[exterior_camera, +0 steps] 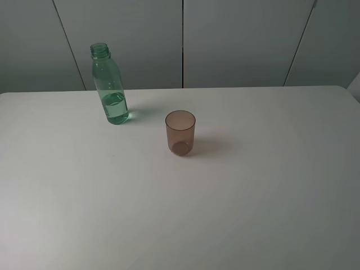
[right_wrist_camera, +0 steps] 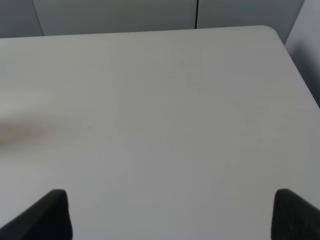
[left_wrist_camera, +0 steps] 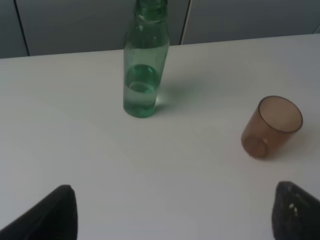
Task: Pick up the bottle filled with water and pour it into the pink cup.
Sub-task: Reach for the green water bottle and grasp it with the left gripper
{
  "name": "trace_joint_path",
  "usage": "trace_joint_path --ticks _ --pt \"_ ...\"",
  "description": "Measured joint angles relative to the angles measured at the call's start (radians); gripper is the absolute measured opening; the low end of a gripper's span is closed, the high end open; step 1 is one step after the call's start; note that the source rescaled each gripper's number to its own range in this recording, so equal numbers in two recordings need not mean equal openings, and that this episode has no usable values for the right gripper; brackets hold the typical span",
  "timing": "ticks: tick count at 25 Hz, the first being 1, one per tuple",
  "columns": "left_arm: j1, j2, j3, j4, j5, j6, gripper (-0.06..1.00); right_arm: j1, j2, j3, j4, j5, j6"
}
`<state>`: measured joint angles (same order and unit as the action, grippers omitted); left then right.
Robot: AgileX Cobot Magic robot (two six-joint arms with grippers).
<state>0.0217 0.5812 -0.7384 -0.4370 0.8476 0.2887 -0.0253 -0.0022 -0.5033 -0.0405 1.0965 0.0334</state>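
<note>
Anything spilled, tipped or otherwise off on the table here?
Nothing stands out. The bottle stands upright, uncapped, partly filled; the pink cup stands upright apart from it and looks empty. No spill shows on the table.

This looks like a robot test bench in a lab or workroom. The work surface is a plain white table [exterior_camera: 253, 197] with a matte top and a rounded far right corner [exterior_camera: 341, 89]. Behind its far edge rises a wall of flat grey panels [exterior_camera: 236, 39] divided by thin dark seams [exterior_camera: 183, 42]. The light is even and soft, casting faint shadows. Two simple props stand on the table, a transparent green bottle [exterior_camera: 109, 84] and a brownish-pink cup [exterior_camera: 180, 133]. The black fingers [left_wrist_camera: 50, 217] of the left gripper [left_wrist_camera: 172, 200] and those of the right gripper [right_wrist_camera: 170, 200] show in the wrist views, spread wide over the tabletop.
</note>
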Motion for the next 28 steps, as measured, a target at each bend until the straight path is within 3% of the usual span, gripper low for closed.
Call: trace_joint_path --ticks 4,10,14,19,23,28 --pt "-0.032 0.168 -0.006 -0.072 -0.168 0.092 1.00 0.000 0.000 0.000 0.000 0.000 0.000" --pt "-0.262 0.398 -0.034 -0.108 -0.446 0.207 1.00 0.000 0.000 0.000 0.000 0.000 0.000" --pt "-0.364 0.530 -0.034 -0.052 -0.558 0.247 1.00 0.000 0.000 0.000 0.000 0.000 0.000" --pt "-0.394 0.647 0.044 0.028 -0.765 0.241 1.00 0.000 0.000 0.000 0.000 0.000 0.000" --pt "-0.411 0.708 0.158 0.043 -1.014 0.237 1.00 0.000 0.000 0.000 0.000 0.000 0.000" --pt "-0.415 0.800 0.256 0.045 -1.222 0.172 1.00 0.000 0.000 0.000 0.000 0.000 0.000"
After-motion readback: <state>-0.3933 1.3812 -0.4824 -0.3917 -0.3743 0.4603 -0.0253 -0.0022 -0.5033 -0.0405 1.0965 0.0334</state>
